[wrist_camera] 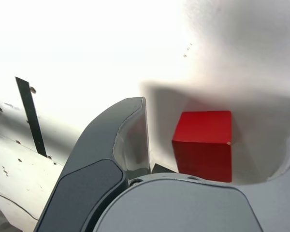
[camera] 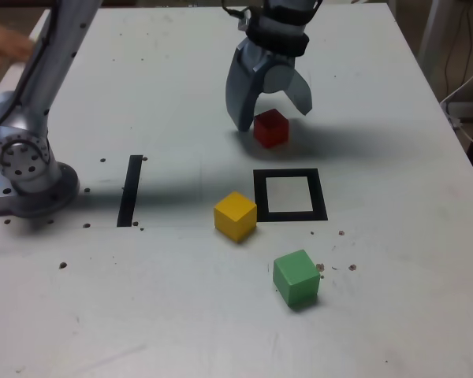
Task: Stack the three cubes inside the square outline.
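The white tabletop [camera: 394, 236] carried everything. The arm's base [camera: 27, 169] sat at the 9 o'clock edge of the exterior view, and the arm reached over to the 12 o'clock region, presumably because the nearest pick lay there.

The end effector [camera: 272, 116] hung low at roughly 12 o'clock, its two grey fingers spread apart and pointing down; it was released, gripping nothing. The wrist view confirmed the gap: one finger [wrist_camera: 130, 140] stood clear of the cube with bare tabletop showing between them. I judged this a pre-grasp straddle, jaws kept wide so they could descend around the block without nudging it.

The square outline [camera: 290, 174] lay near centre, its white middle unoccupied, so no cube had been stacked. A separate straight black tape strip [camera: 130, 190] lay at about 9 o'clock from it.

The red cube [camera: 271, 128] rested on the tabletop at 12 o'clock from the outline, between the fingers in the exterior view, slightly nearer the one on the exterior view's left. Whether that finger touched it, I could not tell.

The yellow cube [camera: 236, 216] sat just beside the outline at its 8 o'clock; the green cube [camera: 296, 278] lay at 6 o'clock, apart from it.
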